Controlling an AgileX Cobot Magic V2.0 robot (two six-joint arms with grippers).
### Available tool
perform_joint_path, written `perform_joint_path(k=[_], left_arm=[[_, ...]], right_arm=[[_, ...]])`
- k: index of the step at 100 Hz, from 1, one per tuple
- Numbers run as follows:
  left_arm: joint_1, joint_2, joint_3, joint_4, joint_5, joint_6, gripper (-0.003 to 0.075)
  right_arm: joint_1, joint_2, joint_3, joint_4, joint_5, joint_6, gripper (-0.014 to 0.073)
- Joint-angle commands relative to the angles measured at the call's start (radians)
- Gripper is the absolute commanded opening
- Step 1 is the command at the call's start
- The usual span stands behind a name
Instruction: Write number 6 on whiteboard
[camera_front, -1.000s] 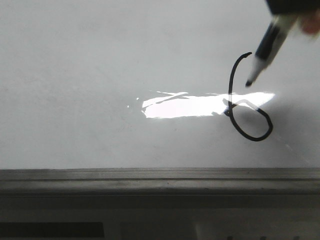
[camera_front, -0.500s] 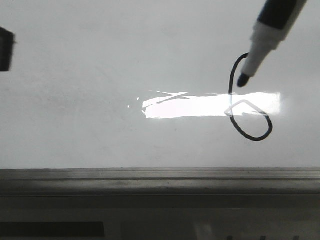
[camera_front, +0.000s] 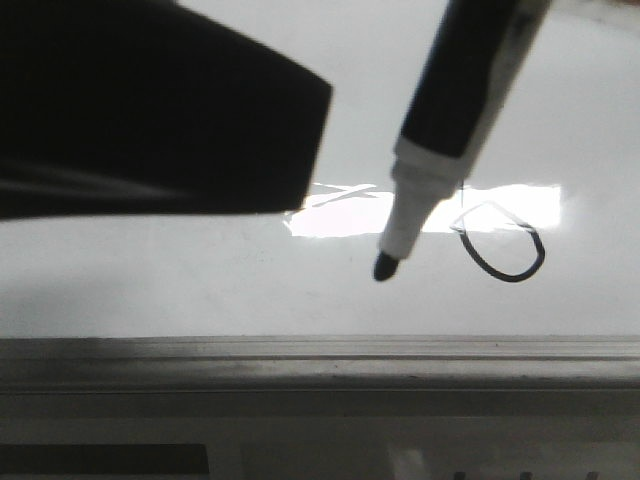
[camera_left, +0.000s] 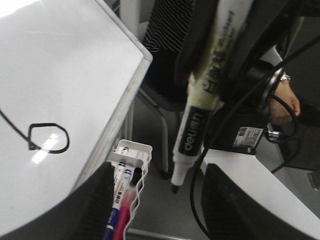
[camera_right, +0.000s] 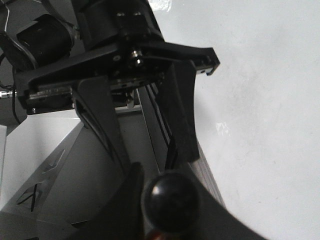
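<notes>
The whiteboard (camera_front: 200, 280) bears the number 6 (camera_front: 508, 250). Only its loop shows in the front view, since the stem is hidden behind the marker (camera_front: 450, 110). The marker is black and white with a bare black tip (camera_front: 383, 268), held in the air left of the 6. In the left wrist view the 6 (camera_left: 47, 138) sits on the whiteboard (camera_left: 60, 65), and the marker (camera_left: 197, 115) hangs off the board's side. My right gripper (camera_right: 170, 192) is shut on the marker's round black end. My left gripper (camera_left: 159, 172) is open and empty. One of its fingers (camera_front: 150, 110) fills the front view's upper left.
The board's grey metal frame (camera_front: 320, 350) runs along its near edge. A white wire basket (camera_left: 131, 160) with several markers hangs beside the board. A person's hand (camera_left: 285, 102) and cables are beyond the board. The left gripper (camera_right: 155, 157) is close to the right one.
The marker has lifted off the board and come towards the camera, leftwards from the 6. The left gripper has moved in from the left and now looms large.
</notes>
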Motion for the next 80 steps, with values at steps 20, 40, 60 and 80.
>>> perform_joint_path(k=[20, 40, 60, 80], left_arm=[[0.002, 0.041, -0.039, -0.057, 0.096, 0.235, 0.0368], [0.002, 0.041, -0.039, -0.057, 0.089, 0.355, 0.0368], [0.002, 0.041, -0.039, -0.073, 0.058, 0.355, 0.0368], [0.002, 0.041, -0.039, -0.136, 0.011, 0.355, 0.0368]], right_arm=[[0.000, 0.006, -0.032, 0.013, -0.102, -0.012, -0.0071], [0.000, 0.006, -0.032, 0.013, -0.107, -0.012, -0.0071], [0.000, 0.009, -0.032, 0.013, -0.111, -0.012, -0.0071], [0.000, 0.036, -0.032, 0.013, -0.124, -0.012, -0.0071]])
